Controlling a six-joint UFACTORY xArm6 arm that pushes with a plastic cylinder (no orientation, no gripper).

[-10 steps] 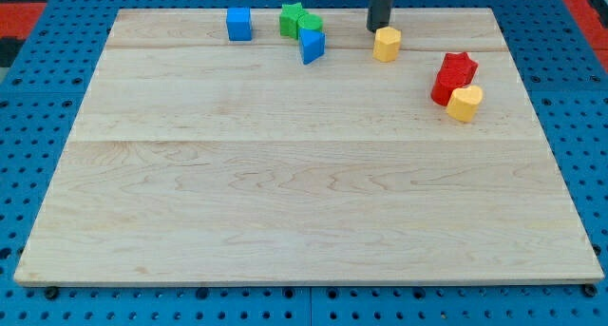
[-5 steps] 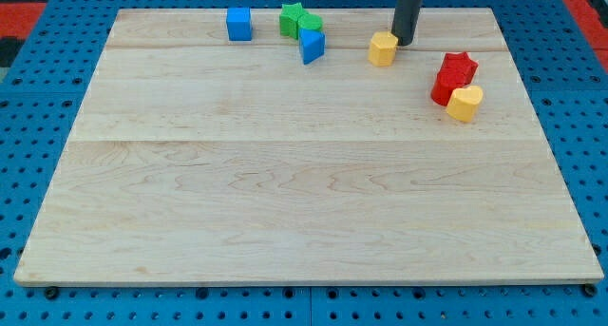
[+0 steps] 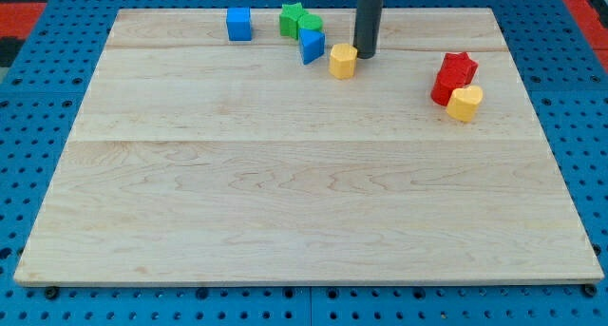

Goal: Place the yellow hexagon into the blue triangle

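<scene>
The yellow hexagon [image 3: 343, 60] lies near the view's top, a short gap to the right of the blue triangle [image 3: 312, 47]. My tip [image 3: 365, 55] stands against the hexagon's upper right side, touching it or nearly so. The rod rises straight up out of the view's top.
A green star [image 3: 291, 18] and a green round block [image 3: 310, 24] sit just above the blue triangle. A blue cube [image 3: 238, 24] lies further left. At the right, a red star [image 3: 459, 67] and another red block [image 3: 445, 87] touch a yellow heart-like block [image 3: 465, 104].
My tip moved left from the hexagon's right side and pushed the yellow hexagon left and slightly down, closer to the blue triangle. The other blocks stayed put.
</scene>
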